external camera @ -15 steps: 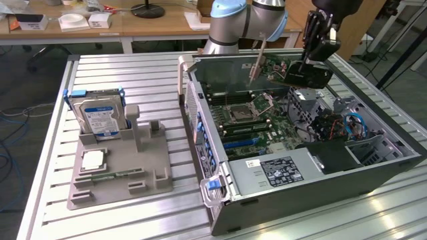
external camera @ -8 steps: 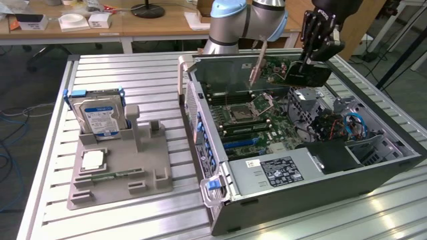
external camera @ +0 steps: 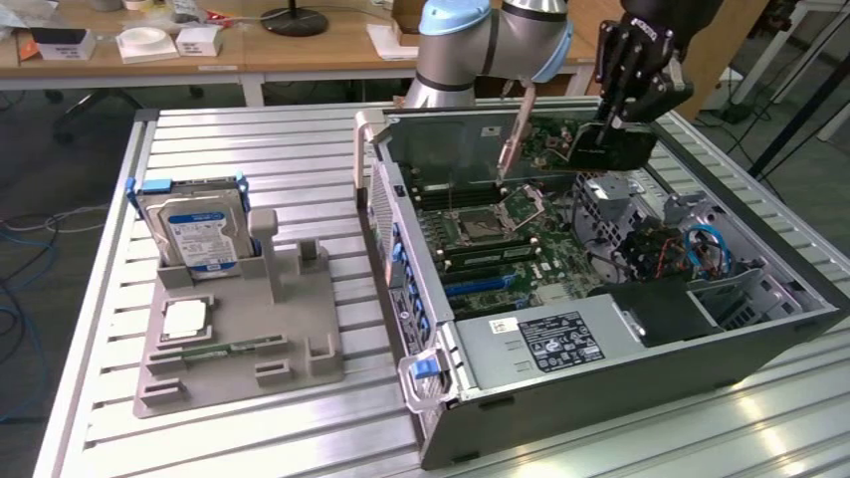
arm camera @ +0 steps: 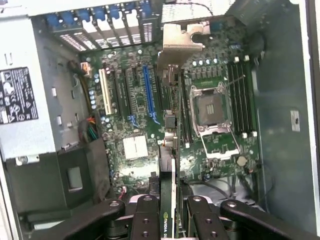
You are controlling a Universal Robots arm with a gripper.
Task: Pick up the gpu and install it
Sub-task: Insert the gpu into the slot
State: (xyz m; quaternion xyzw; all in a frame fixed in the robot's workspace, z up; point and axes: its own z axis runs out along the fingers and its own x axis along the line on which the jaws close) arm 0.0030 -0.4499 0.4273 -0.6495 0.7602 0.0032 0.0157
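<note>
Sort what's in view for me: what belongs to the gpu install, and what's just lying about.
Part of the job:
gpu, held in the gripper over the open computer case
motherboard inside that case

Lying about:
hard drive, standing in the grey holder
RAM stick, lying flat in the same holder

- Light: bright, even, from overhead.
- Table [external camera: 266,139]: soft sheen along the metal ribs, no hard shadows.
- Computer case [external camera: 598,398]: interior dimmer, corners shadowed.
- gpu [arm camera: 181,42]: pale glare on the bracket in the wrist view.
</note>
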